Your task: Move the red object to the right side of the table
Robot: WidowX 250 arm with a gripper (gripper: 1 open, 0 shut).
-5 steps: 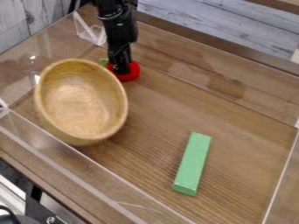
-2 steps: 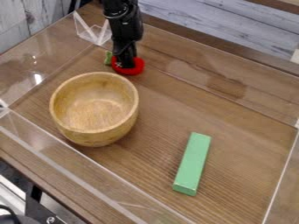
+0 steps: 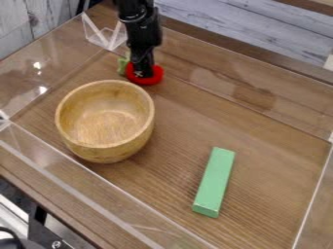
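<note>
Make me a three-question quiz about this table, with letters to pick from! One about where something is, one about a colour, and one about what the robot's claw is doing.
1. Where is the red object?
A. inside the wooden bowl
B. at the far left, under the gripper
C. on the green block

2. What colour is the long block?
A. green
B. blue
C. yellow

3. What is the gripper doing?
A. open, high up
B. holding the bowl
C. shut on the red object

Answers: 1 B, it sits beyond the wooden bowl. 2 A, plainly green. 3 C, fingers pinch it.

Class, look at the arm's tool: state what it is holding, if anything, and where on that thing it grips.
The tool is closed on the small red ball, gripping it from above around its top; the ball sits at table level.
</note>
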